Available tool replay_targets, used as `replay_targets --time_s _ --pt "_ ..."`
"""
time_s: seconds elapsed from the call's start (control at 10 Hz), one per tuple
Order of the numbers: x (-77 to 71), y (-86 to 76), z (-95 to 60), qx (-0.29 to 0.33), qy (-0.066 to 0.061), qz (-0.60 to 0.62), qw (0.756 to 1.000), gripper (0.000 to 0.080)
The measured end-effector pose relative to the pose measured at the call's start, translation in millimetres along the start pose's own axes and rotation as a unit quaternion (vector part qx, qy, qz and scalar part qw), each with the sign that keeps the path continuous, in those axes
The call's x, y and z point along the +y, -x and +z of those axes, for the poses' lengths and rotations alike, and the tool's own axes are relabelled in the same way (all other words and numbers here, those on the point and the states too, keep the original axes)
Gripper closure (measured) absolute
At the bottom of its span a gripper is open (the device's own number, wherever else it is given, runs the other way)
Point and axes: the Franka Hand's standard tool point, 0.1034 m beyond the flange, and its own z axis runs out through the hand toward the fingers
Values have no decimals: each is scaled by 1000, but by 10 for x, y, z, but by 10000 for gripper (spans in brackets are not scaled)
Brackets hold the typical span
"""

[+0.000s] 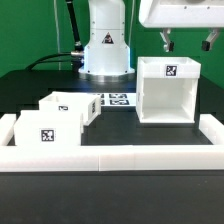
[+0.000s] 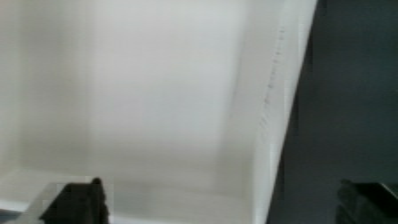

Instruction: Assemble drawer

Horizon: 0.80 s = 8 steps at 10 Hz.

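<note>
The large white box-shaped shell [image 1: 166, 90] stands on the black table at the exterior view's right, its open side toward the camera and a square tag on its top front. Two small white open-top trays [image 1: 48, 128] [image 1: 70, 107] sit at the exterior view's left, each with a tag. My gripper [image 1: 188, 42] hangs above the shell's back right part, jaws open and empty. In the wrist view the shell [image 2: 143, 100] fills most of the frame as a white surface, with the dark table beside it; my two dark fingertips [image 2: 75, 203] stand wide apart over it.
Low white border rails [image 1: 120, 157] run along the front and sides of the table. The marker board [image 1: 116, 101] lies flat between the trays and the shell. The robot's white base [image 1: 106, 45] stands at the back.
</note>
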Motion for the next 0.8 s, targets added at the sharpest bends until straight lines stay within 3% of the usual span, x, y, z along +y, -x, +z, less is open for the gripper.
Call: replay_targets --time_s 0.1,0.3,0.8 --pt "-4 -4 14 3 -2 9 1000 150" --pt "-29 58 159 19 -20 57 998 150" --pt "-130 145 387 11 -24 63 998 150"
